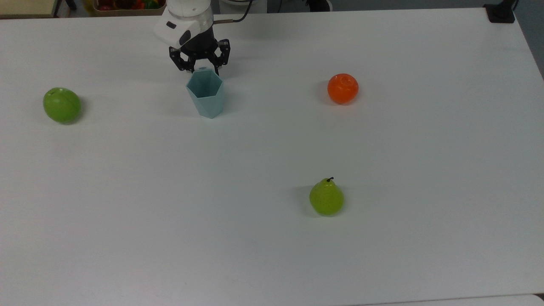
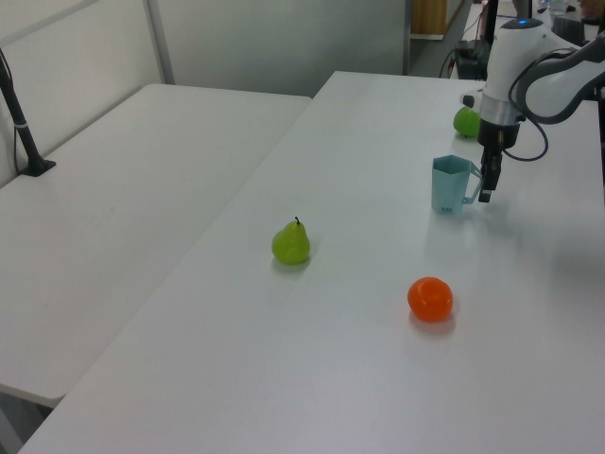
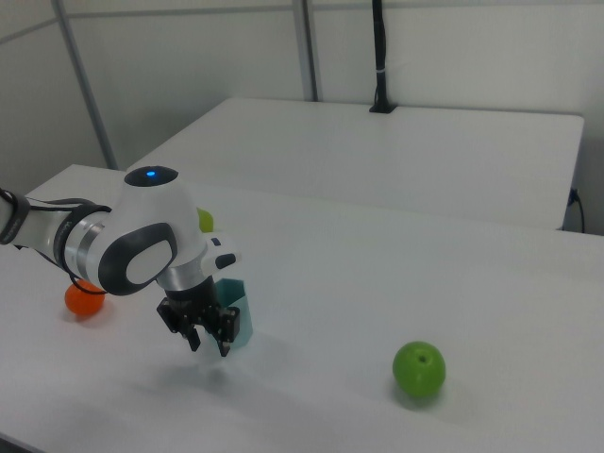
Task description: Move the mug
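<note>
The pale teal faceted mug point(image 1: 205, 95) stands upright on the white table point(image 1: 272, 153), toward the top view's upper left. It also appears in the left view as the mug point(image 2: 451, 184) and in the right view as the mug point(image 3: 237, 319), partly behind the arm. My gripper point(image 1: 202, 68) points down just behind the mug, at its small handle. The fingers stand slightly apart on either side of the handle, so the gripper point(image 3: 209, 342) is open. In the left view the gripper point(image 2: 486, 189) hangs right beside the handle.
A green apple point(image 1: 62, 105) lies far left in the top view, an orange point(image 1: 343, 88) to the mug's right, and a green pear point(image 1: 326, 198) nearer the front. A second white table point(image 2: 142, 189) stands alongside in the left view.
</note>
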Robot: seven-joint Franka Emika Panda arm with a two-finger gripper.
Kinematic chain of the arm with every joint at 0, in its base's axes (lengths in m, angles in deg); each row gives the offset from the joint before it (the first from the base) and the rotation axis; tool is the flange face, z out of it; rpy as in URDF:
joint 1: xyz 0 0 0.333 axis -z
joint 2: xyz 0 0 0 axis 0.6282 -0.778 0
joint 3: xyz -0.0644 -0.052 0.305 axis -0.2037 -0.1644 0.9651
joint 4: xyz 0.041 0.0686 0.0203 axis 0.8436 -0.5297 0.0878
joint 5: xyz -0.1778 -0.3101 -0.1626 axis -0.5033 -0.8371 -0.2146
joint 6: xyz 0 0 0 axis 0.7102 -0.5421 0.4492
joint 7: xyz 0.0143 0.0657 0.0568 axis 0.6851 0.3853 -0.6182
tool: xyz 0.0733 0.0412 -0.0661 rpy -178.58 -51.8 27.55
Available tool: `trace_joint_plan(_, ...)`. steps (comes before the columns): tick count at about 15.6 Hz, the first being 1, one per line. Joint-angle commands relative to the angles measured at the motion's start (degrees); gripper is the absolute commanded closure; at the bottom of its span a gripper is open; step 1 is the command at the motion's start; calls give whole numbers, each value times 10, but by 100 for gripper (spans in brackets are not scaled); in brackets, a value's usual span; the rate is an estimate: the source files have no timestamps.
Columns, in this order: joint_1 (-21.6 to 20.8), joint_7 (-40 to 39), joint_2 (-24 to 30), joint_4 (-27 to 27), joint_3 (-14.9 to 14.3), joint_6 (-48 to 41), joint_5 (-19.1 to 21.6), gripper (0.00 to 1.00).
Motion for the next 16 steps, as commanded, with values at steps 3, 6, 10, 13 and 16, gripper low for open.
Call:
trace_joint_plan(3,-10,60,30,61,10,-130,2,0)
trace_joint_plan(6,-10,104,28,156,26,-267,2,0)
trace_joint_plan(10,-12,112,25,300,27,-436,5,0)
trace_joint_plan(13,-11,157,23,393,43,-505,36,0)
trace_joint_plan(16,-3,221,21,444,60,-519,56,0)
